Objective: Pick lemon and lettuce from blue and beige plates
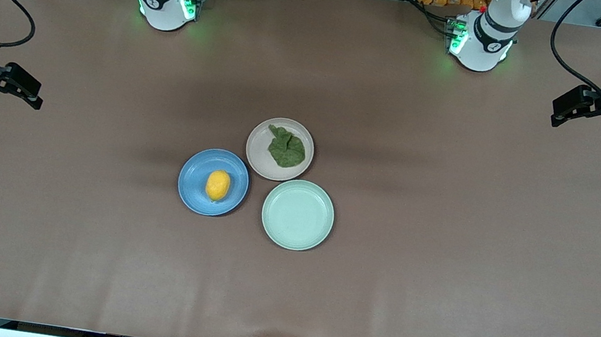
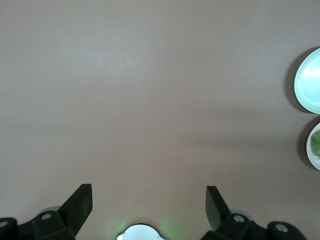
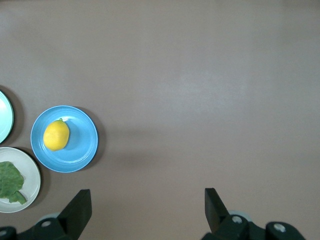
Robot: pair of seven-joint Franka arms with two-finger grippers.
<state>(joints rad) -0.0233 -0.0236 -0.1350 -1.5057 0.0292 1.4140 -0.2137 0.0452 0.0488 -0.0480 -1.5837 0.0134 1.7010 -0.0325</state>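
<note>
The lemon (image 1: 217, 185) lies on the blue plate (image 1: 192, 187) in the middle of the table; both show in the right wrist view, lemon (image 3: 56, 135) on plate (image 3: 80, 150). The lettuce (image 1: 286, 148) lies on the beige plate (image 1: 259, 154); it also shows in the right wrist view (image 3: 9, 181). My right gripper (image 1: 9, 86) is open and empty, high over the right arm's end of the table. My left gripper (image 1: 571, 106) is open and empty over the left arm's end. Both arms wait away from the plates.
An empty mint-green plate (image 1: 297, 214) sits beside the blue plate, nearer the front camera than the beige one. The brown table covering (image 1: 443, 241) runs wide around the three plates. The arm bases (image 1: 165, 2) stand along the table's top edge.
</note>
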